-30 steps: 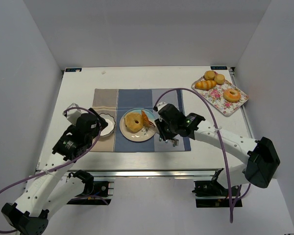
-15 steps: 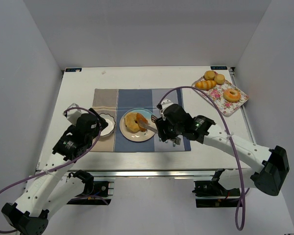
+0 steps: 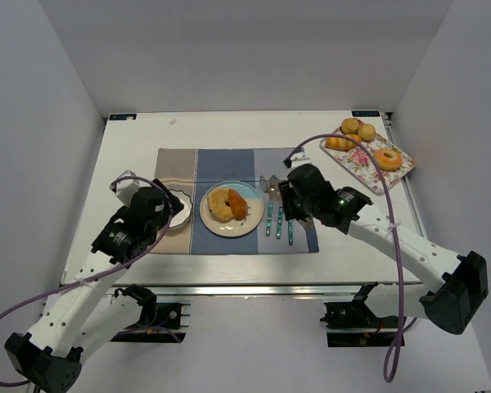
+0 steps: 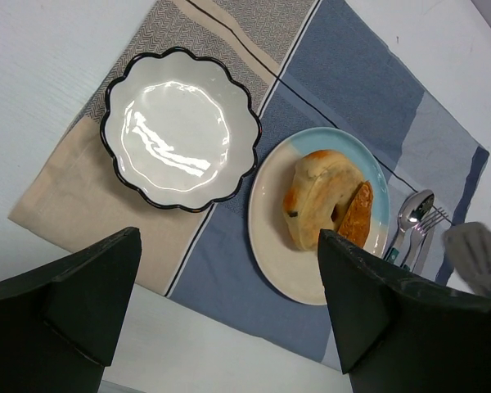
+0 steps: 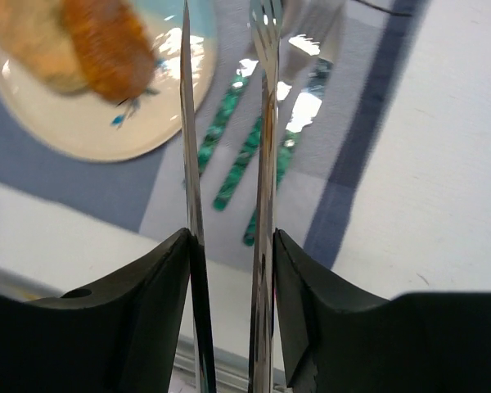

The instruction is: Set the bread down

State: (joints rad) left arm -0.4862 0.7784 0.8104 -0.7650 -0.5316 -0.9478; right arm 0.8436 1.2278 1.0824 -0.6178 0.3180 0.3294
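We see the mat with the plate on it. Our left gripper has its fingers spread wide, and our right gripper pinches the tongs, whose tips stand apart. The brown bread lies on the plate, at 3 o'clock from the bun.

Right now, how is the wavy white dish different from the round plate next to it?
The wavy dish has a scalloped black rim; the round plate has a smooth edge and a blue patch. The wavy dish is empty; the round plate holds two bread pieces. Both sit on the striped placemat.
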